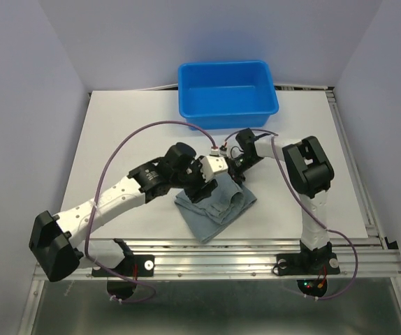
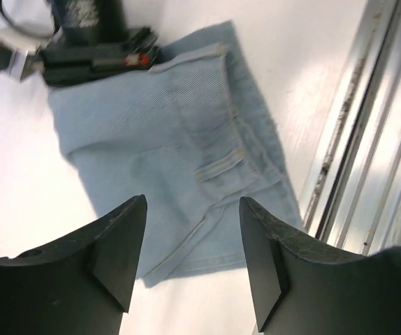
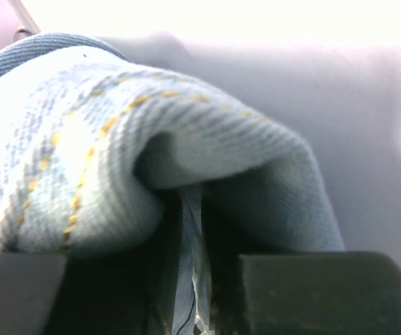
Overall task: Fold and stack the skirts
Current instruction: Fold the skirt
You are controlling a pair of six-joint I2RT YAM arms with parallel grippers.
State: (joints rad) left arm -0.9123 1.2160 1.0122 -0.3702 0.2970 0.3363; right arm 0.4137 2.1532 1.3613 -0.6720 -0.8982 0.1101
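Observation:
A grey-blue denim skirt [image 1: 214, 204] lies folded on the white table near the front edge. In the left wrist view the skirt [image 2: 179, 139] shows its waistband and a belt loop. My left gripper [image 1: 202, 183] hovers over the skirt's left part; its jaws [image 2: 192, 202] are open and empty above the cloth. My right gripper [image 1: 237, 171] is at the skirt's far right edge and also shows in the left wrist view [image 2: 96, 56]. In the right wrist view it [image 3: 193, 293] is shut on a fold of the skirt [image 3: 151, 132] with yellow stitching.
A rigid blue tub [image 1: 227, 93] stands at the back of the table [image 1: 117, 132], with nothing showing inside it. A metal rail [image 1: 242, 246] runs along the table's front edge, just beyond the skirt; it also shows in the left wrist view [image 2: 354, 118]. Purple cables loop over both arms.

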